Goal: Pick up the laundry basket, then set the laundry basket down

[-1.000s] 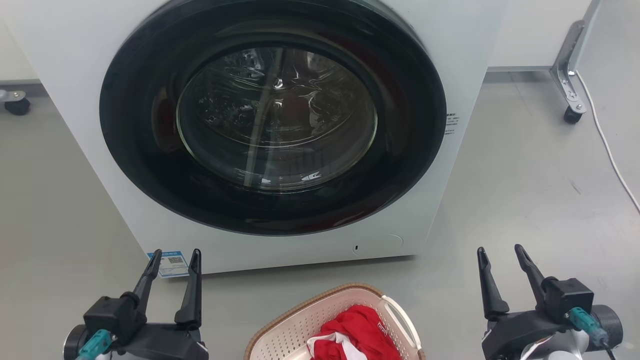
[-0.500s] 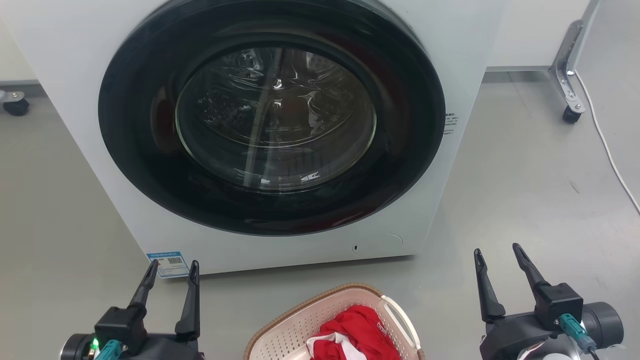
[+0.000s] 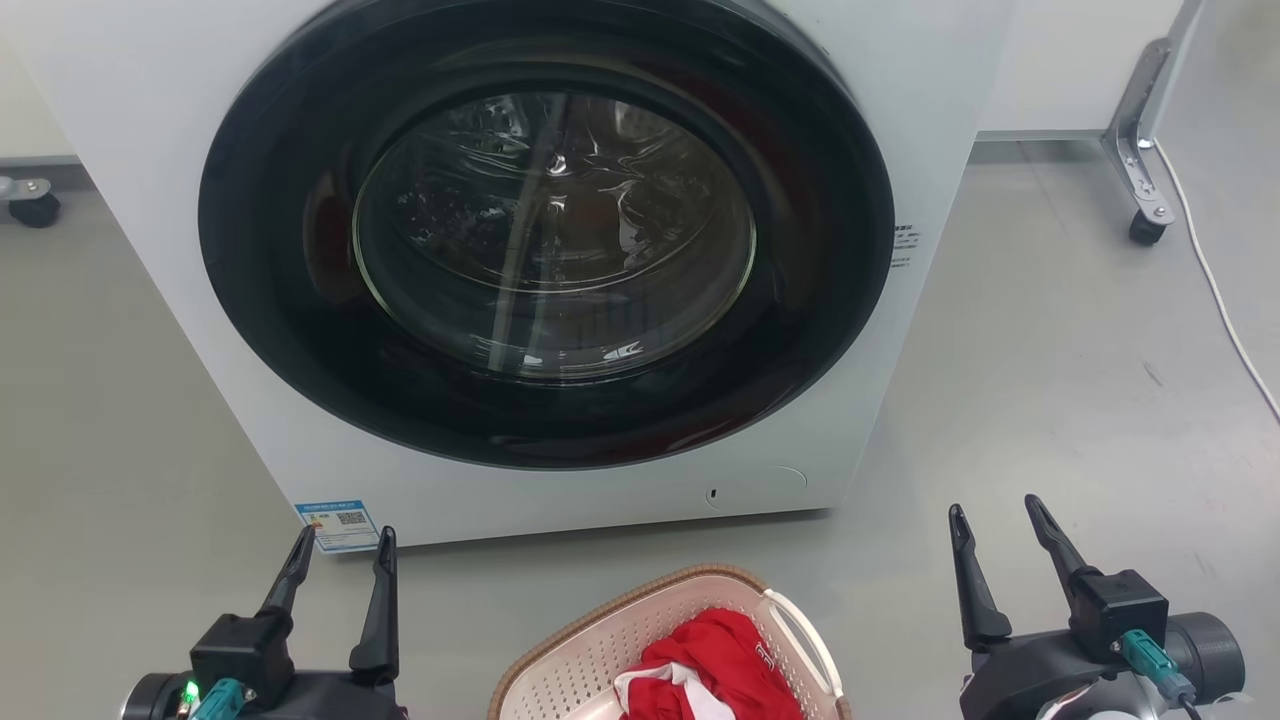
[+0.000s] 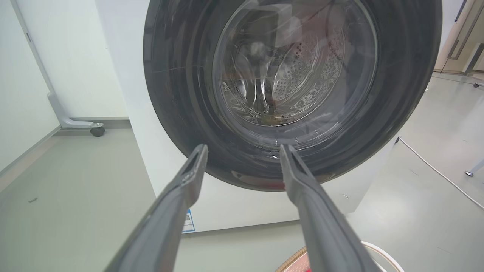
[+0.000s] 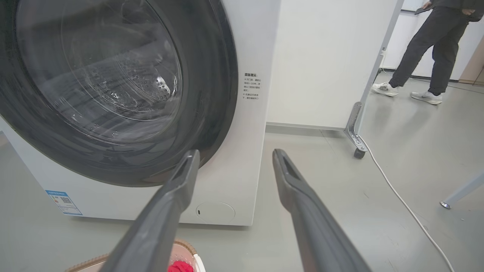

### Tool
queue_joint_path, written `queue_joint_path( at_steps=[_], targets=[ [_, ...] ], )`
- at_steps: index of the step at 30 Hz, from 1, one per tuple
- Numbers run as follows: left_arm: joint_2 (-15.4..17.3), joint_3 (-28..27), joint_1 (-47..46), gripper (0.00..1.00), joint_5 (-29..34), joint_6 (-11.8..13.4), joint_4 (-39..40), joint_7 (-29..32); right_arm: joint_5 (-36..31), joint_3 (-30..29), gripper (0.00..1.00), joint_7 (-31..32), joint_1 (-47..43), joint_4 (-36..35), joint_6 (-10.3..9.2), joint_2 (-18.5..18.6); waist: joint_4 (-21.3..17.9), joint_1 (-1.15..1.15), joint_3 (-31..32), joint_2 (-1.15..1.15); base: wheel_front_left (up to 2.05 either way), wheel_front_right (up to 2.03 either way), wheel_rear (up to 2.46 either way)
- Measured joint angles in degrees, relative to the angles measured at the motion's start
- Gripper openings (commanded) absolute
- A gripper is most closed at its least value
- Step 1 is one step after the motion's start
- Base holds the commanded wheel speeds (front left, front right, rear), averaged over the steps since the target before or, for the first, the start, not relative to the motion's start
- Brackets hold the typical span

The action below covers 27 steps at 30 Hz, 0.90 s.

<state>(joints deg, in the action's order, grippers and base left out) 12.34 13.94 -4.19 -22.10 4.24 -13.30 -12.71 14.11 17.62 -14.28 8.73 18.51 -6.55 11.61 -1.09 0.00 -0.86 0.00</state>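
The laundry basket (image 3: 640,592), cream with perforated walls, a brown woven rim and a white side handle, sits on the floor at the bottom middle of the head view and is cut off by its edge. Red and white cloth (image 3: 715,655) lies inside it. My left gripper (image 3: 345,537) stands open to the basket's left, well apart from it. My right gripper (image 3: 995,508) stands open to its right, also apart. A sliver of the basket's rim (image 4: 293,261) shows under my left gripper (image 4: 244,147). The rim (image 5: 185,242) also shows below my right gripper (image 5: 235,152).
A white front-loading washing machine (image 3: 930,100) with a shut dark round door (image 3: 545,230) stands just beyond the basket. At right are a castor leg of a panel (image 3: 1140,170) and a white cable (image 3: 1215,290) on the grey floor. A person (image 5: 427,49) walks far right.
My left gripper has sunk lower in the head view, pulling back a little. The right gripper has barely moved. The basket has stayed put.
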Motion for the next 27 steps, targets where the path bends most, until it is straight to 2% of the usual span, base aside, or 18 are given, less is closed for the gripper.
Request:
queue_joint_path(
  at_steps=[13,27],
  targets=[
    [0.05,0.24,-0.01,1.00,0.04,0.05,0.74,0.01,0.00,0.00,1.00,0.00,0.03,-0.49,0.02,0.00,-0.14,0.00,-1.25,0.00,0.00,0.00,0.00],
    [-0.18,1.59,-2.67,1.00,0.14,-0.71,2.38,1.57,0.04,-0.51,1.00,0.00,2.76,-2.12,0.02,-0.09,-0.14,0.01,-9.36,0.00,0.00,0.00,0.00]
  ],
)
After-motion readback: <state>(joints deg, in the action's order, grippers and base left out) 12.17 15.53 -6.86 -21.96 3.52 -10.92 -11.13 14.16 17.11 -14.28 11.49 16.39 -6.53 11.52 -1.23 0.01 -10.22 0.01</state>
